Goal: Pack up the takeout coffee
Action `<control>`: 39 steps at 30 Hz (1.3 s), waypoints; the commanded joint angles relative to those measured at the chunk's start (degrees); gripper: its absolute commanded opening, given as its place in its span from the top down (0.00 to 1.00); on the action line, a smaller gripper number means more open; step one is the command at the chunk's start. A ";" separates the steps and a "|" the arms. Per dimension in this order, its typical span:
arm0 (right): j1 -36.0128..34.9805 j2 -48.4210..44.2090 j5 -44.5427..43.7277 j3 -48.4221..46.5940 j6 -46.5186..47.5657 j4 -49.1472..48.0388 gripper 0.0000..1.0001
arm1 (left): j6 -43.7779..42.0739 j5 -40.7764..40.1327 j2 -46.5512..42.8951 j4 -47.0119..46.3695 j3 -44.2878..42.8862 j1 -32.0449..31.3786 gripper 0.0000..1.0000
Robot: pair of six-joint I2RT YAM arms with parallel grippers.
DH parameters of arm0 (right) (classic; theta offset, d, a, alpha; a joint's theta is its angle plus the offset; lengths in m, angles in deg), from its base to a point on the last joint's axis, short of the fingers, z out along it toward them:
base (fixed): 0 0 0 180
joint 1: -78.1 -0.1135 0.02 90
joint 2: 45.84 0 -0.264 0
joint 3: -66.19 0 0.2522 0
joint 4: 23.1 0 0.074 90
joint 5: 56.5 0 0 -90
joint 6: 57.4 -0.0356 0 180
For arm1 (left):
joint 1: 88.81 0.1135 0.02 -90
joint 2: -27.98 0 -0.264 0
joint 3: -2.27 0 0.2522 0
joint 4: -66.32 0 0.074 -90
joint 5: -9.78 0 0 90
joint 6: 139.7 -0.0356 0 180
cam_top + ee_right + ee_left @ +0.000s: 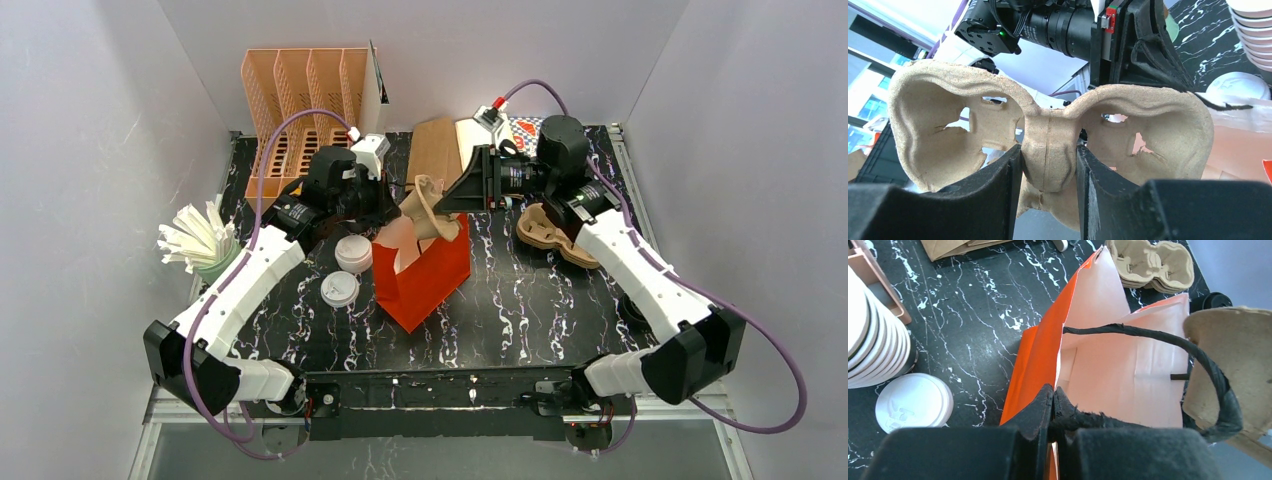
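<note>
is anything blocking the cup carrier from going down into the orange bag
Only the black handle: it arcs across the open mouth of the orange bag, close by the cup carrier in the right tool. The left tool pinches the bag's rim; nothing else visibly blocks the way.

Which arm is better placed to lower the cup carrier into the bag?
Right: the right gripper clamps the cup carrier at the orange bag's mouth; the left gripper is busy pinching the bag's rim.
</note>
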 commanded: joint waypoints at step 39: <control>0.34 11.97 5.14 -4.77 -7.20 -2.14 0.65 | -2.83 2.14 0.79 2.00 -4.09 0.36 1.00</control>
